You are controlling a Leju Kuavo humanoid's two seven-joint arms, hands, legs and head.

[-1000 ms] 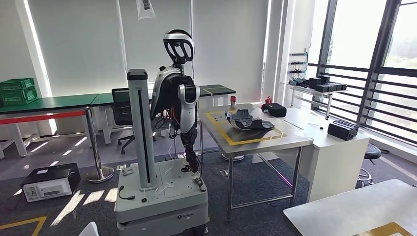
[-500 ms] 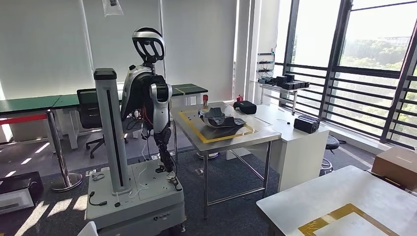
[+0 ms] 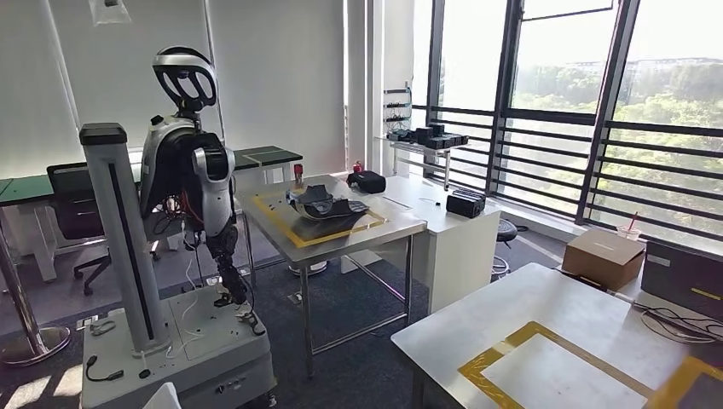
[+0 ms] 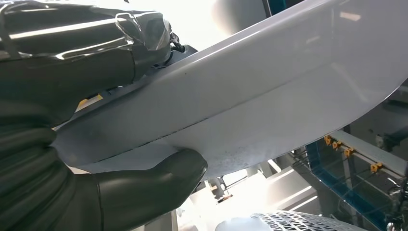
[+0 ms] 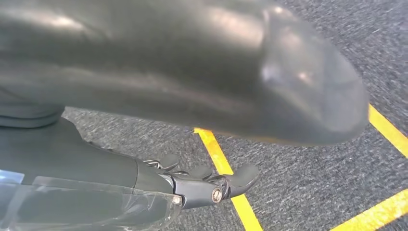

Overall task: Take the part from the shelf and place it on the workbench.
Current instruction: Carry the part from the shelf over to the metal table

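One left hand [image 4: 72, 144] grips the white part [image 4: 250, 96]; right hand [image 5: 202, 185] fingers hang loosely curled, holding nothing.

Place: robotics lab in an office-like room
Left: second humanoid [image 3: 189, 162] on a wheeled stand [image 3: 175, 341]
Middle: steel surface [image 3: 341, 223] with yellow tape
Near right: white surface [image 3: 546, 336], taped too
Far: big windows [image 3: 597, 111], grey carpet [image 3: 358, 315], office chair [image 3: 81, 217]
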